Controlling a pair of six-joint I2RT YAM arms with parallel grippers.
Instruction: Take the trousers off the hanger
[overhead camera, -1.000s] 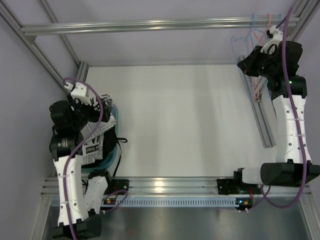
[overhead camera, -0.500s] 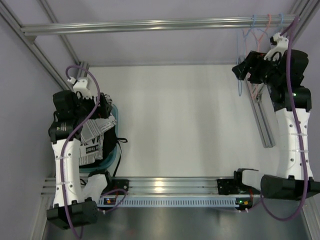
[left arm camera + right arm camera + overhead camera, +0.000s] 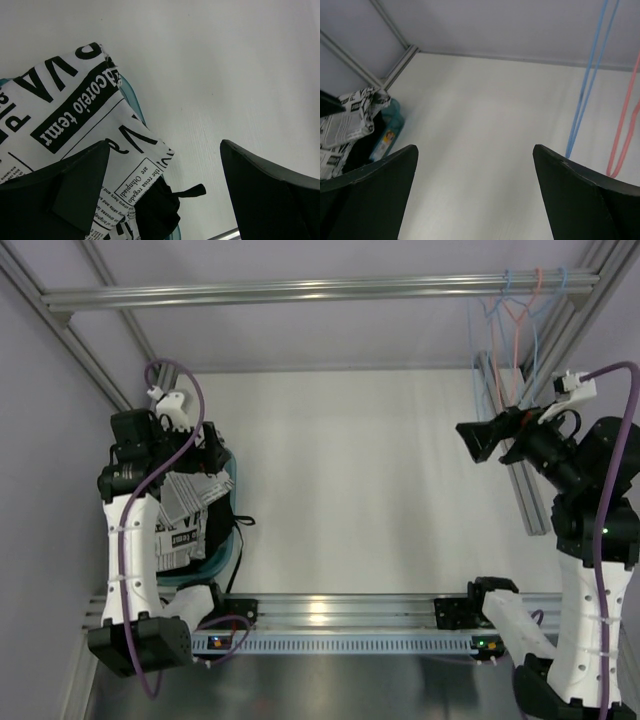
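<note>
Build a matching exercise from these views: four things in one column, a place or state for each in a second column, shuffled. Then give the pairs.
1. trousers
2. pink hanger
3. black cloth
4. right gripper

A. open, holding nothing
B. hanging at the far right
C. lying on top, in the teal tub
D. poking out from under the printed garment

Pairs: 1-C, 2-B, 3-D, 4-A
</note>
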